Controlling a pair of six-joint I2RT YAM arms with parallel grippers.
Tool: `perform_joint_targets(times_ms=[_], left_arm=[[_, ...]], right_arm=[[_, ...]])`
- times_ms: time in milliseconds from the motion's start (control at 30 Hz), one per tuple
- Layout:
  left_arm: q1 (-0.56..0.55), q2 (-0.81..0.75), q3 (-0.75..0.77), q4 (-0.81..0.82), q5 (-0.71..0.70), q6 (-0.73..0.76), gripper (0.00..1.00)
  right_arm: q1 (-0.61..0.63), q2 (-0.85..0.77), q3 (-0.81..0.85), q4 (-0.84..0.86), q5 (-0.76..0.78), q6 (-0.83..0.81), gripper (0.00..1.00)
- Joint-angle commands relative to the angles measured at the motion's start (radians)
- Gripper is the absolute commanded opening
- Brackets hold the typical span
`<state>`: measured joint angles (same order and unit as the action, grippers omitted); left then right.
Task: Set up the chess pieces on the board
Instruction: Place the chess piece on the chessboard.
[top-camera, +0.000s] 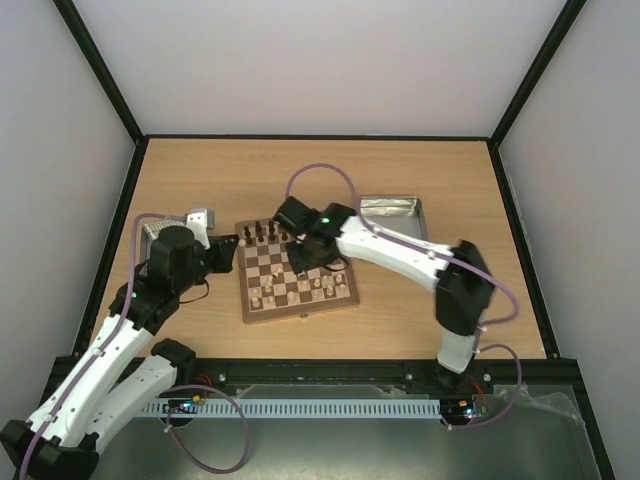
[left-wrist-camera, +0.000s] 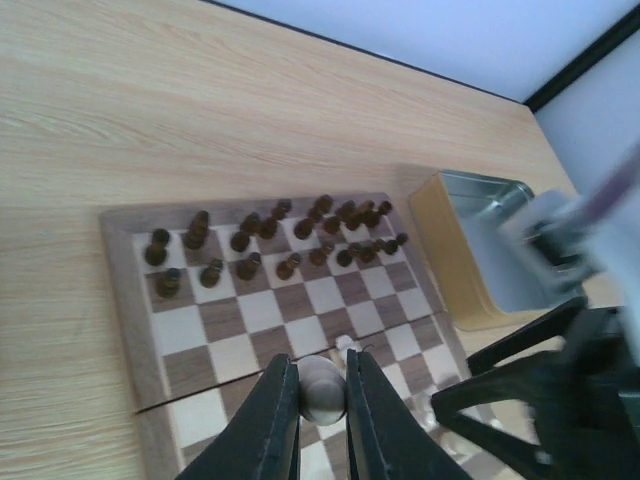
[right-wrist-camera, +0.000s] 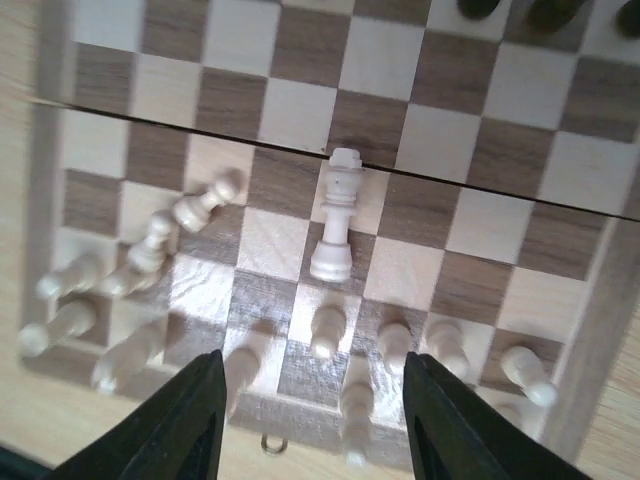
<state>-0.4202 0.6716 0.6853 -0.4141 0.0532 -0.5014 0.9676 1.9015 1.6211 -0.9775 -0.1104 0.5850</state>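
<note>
The board (top-camera: 300, 311) lies mid-table, its dark chessmen (top-camera: 262, 233) lined up along the far rows. My left gripper (top-camera: 228, 243) hovers at the board's left edge, shut on a pale round-topped chess piece (left-wrist-camera: 322, 390) that sits between the fingers above the board (left-wrist-camera: 115, 290). My right gripper (right-wrist-camera: 315, 400) hangs open over the near rows of the board (right-wrist-camera: 600, 330), nothing between its fingers. Below it, several pale chess pieces (right-wrist-camera: 328, 330) stand in the near rows and look blurred. A taller pale piece (right-wrist-camera: 338, 225) lies on its side one row further in. Several more pale pieces (right-wrist-camera: 150, 250) lie tumbled at the left corner.
A metal tin (top-camera: 395, 214) sits right of the board's far corner, also seen in the left wrist view as a tin (left-wrist-camera: 490, 250). A second tin (top-camera: 152, 232) lies partly under my left arm. Black frame rails border the table.
</note>
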Motion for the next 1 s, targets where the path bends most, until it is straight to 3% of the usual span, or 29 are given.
perform_joint_targets(times_ms=[0,200,500,700,867,933,967], left_arm=[[0.006,0.058,0.017,0.067,0.139,-0.045,0.02],[0.009,0.158,0.067,0.142,0.384,-0.183,0.02],[0.010,0.272,0.123,0.169,0.624,-0.273,0.03],[0.011,0.293,0.148,0.147,0.657,-0.278,0.03],[0.011,0.290,0.150,0.147,0.665,-0.292,0.04],[0.011,0.292,0.150,0.146,0.669,-0.296,0.07],[0.011,0.293,0.151,0.140,0.669,-0.295,0.14]], right_arm=[[-0.004,-0.258,-0.213,0.330,0.026,-0.044,0.50],[-0.003,-0.504,-0.525,0.791,-0.152,-0.151,0.65],[0.002,-0.555,-0.588,0.884,-0.203,-0.318,0.66],[0.001,-0.541,-0.575,0.882,-0.201,-0.377,0.50],[0.001,-0.539,-0.576,0.869,-0.210,-0.397,0.16],[0.001,-0.543,-0.580,0.878,-0.207,-0.400,0.09],[0.001,-0.546,-0.584,0.885,-0.201,-0.403,0.07]])
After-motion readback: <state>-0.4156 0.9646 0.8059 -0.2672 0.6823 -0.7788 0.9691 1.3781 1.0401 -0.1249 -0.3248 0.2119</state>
